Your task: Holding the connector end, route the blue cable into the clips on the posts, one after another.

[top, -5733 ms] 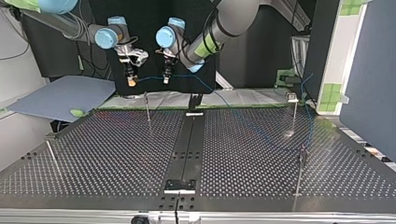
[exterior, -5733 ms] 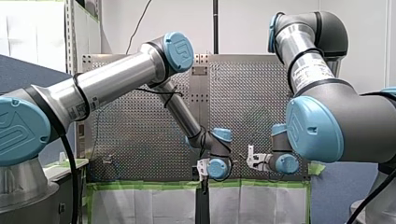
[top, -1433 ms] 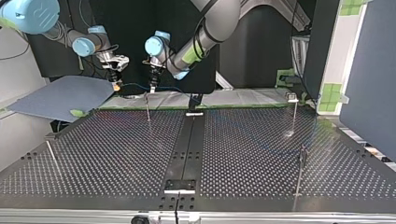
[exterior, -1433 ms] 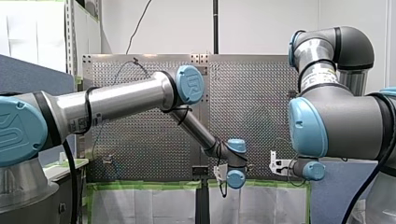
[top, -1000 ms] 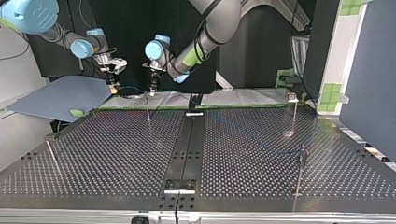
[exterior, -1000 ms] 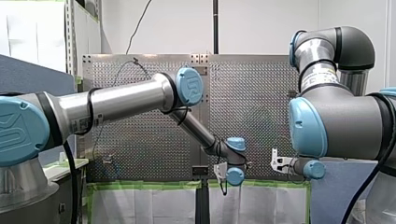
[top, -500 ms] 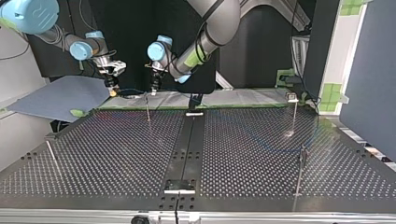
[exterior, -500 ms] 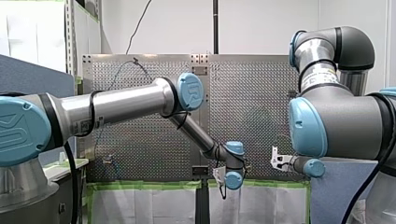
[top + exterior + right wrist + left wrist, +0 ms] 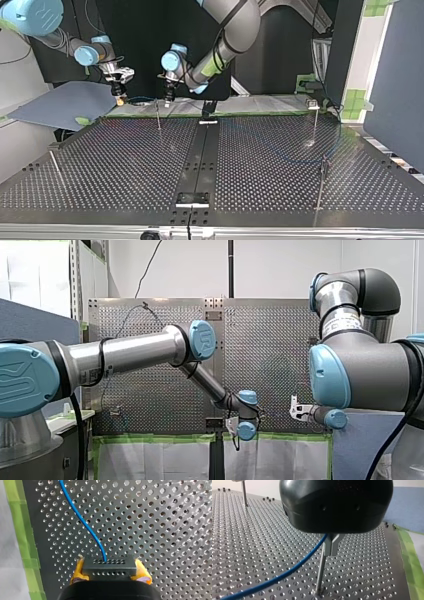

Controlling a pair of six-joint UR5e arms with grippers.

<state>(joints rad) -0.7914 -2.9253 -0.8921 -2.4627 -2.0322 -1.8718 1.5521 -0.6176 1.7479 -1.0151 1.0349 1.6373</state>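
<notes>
The thin blue cable (image 9: 85, 522) leaves the black perforated connector block (image 9: 109, 566), which my right gripper's (image 9: 110, 574) yellow pads clamp by the perforated metal table's (image 9: 125, 165) green-taped edge. It runs to my left gripper (image 9: 331, 546), whose metal fingers look closed on it over a thin metal post (image 9: 320, 572). The step in hand looks like seating the cable in this post's clip. Next, draw my left gripper away from the right one to tighten the bowed span. The taped edge is close and open table lies beyond.

You can count 4 posts (image 9: 158, 114) (image 9: 315, 122) (image 9: 322, 182) (image 9: 55, 167), 1 blue cable (image 9: 277, 579), 1 black connector (image 9: 109, 567), 2 arms (image 9: 135, 347) (image 9: 360, 375), 2 grippers (image 9: 330, 547) (image 9: 109, 573) and 1 perforated table (image 9: 125, 165).
</notes>
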